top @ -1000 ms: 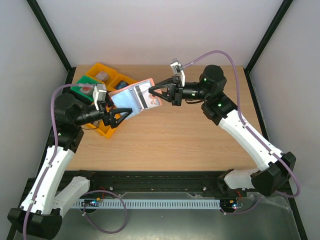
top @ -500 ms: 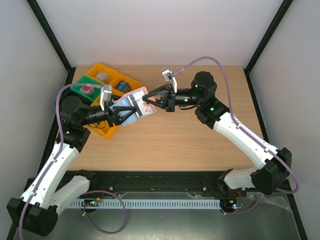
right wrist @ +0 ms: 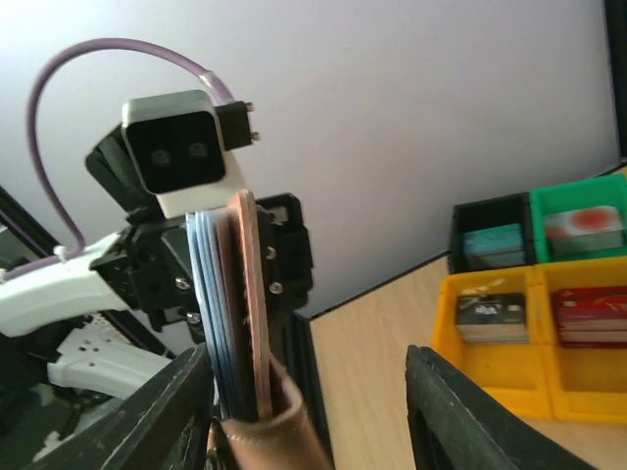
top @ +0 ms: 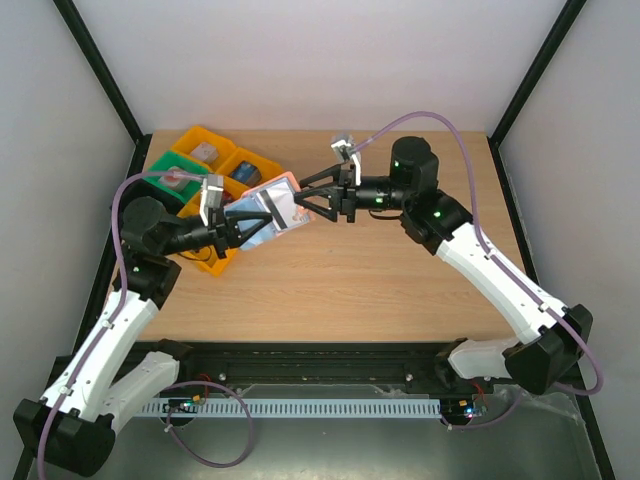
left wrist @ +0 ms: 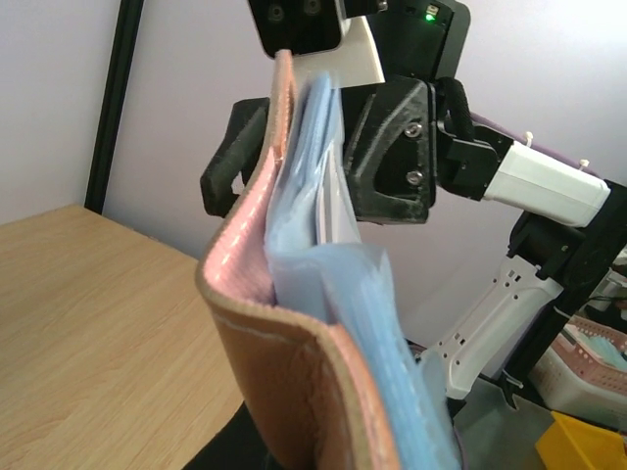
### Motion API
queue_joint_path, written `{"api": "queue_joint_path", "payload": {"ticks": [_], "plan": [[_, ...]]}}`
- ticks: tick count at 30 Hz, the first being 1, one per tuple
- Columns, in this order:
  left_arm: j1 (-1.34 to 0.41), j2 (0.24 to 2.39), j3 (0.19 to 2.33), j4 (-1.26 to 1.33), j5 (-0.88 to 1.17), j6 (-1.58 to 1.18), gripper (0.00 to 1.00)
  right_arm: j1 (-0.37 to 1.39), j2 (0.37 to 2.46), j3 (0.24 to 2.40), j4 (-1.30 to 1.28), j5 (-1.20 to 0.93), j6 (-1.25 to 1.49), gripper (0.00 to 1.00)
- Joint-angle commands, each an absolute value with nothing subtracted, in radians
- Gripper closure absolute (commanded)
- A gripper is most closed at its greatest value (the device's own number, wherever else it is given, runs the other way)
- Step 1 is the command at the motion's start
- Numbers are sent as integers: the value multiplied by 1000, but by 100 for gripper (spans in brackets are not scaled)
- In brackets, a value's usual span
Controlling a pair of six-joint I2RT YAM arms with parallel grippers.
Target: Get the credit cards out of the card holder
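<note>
While the left gripper (top: 240,229) is clamped shut on the near end of the card holder (left wrist: 294,392), the whole thing hangs in the air above the back left part of the table (top: 380,290), clear of the wood. So nothing is lying flat right now, it's all held up between the two arms.

The plastic sleeves (left wrist: 328,294) are in the holder, a light blue stack pressed against the tan leather flap. In the left wrist view they stand on edge and poke out past the fold. From above, the blue faces show, plus one card with a white face and a dark stripe (top: 285,204) at the end nearest the right arm.

The right gripper (top: 301,197) is at that far end with its jaws spread wide, so it's not pinching anything. In its own wrist camera the fingers (right wrist: 460,421) sit well apart and the holder stands between them, way closer to the left-hand one. Can't tell if it actually touches that finger.

Behind the left arm, in the table's back left corner, there's a yellow tray (top: 205,143) and a green tray (top: 160,172) side by side, with small stuff inside. Another yellow tray (top: 215,262) peeks out right under the left gripper.
</note>
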State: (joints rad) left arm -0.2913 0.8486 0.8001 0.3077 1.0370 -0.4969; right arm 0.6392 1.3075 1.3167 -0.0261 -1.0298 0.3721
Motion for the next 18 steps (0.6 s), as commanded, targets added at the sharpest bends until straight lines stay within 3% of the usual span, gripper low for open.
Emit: {"api": "queue_joint_path", "payload": {"ticks": [1,12,18], "plan": [[-286,828,807,350,1084,-459,98,614,1262,1353,-150,-1001,267,48],[-286,832,839,275,1089,-373,98,609,1299,1383,-139,-1072,333,51],[-286,836,841,268,1080,-373,98,611,1292,1372,-134,-1128,333,42]]}}
